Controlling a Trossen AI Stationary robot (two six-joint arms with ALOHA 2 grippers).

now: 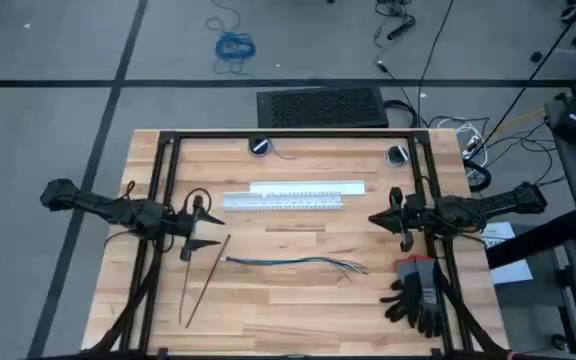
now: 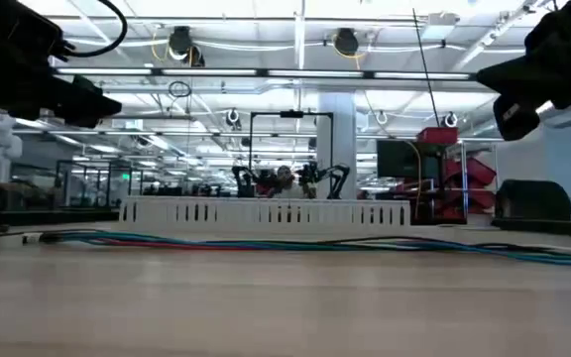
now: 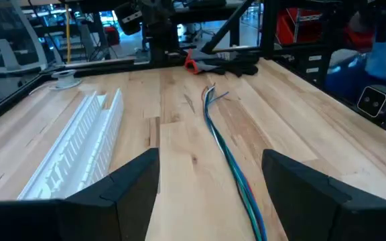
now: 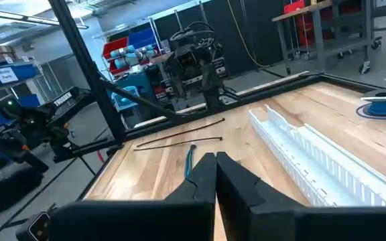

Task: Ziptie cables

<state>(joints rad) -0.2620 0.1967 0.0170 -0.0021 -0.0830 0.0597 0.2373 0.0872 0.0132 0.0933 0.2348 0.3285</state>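
**Wood top, nothing gripped: start with a ziptie**

High: cables (image 1: 293, 262) lie mid-table, zipties (image 1: 205, 278) just left of them, near left gripper (image 1: 190, 226). Right gripper (image 1: 398, 220) hangs past the splayed ends.

Low: bundle flat in front of white duct (image 2: 266, 211).

Left wrist: fingers spread wide, empty. Come down straight over one strip, nip near its end.

Right wrist: fingers together, empty.

Grey floor (image 1: 48, 60) crossed by dark seams surrounds the wooden bench (image 1: 298, 300). A black vent grille (image 1: 320, 107) lies behind it, a coiled blue cord (image 1: 235, 46) farther off. Ceiling strip lights (image 2: 295, 12), red bins (image 2: 464, 174) and blue bins (image 4: 122, 50) fill the workshop.
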